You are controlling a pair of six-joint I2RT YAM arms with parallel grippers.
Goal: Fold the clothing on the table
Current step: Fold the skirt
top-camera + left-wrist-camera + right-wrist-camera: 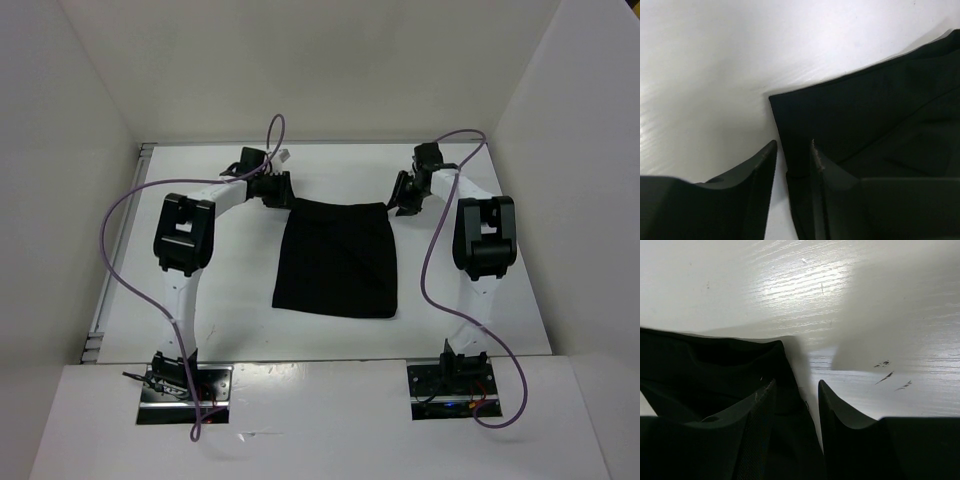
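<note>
Top external view, from the bottom of the frame upward: the clothing (335, 262) lies flat at the centre of the white table (240, 320), its upper corners farthest from the arm bases. The left tool (277, 193) sits at the upper-left corner and the right tool (402, 200) at the upper-right, probably so both corners can lift together for one fold. In the wrist views each tool stands partly wide, astride the fabric edge and not yet pinching it.

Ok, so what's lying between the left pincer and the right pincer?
Only the far edge of the clothing, stretching from left pincer to right pincer; the top view shows it.
</note>
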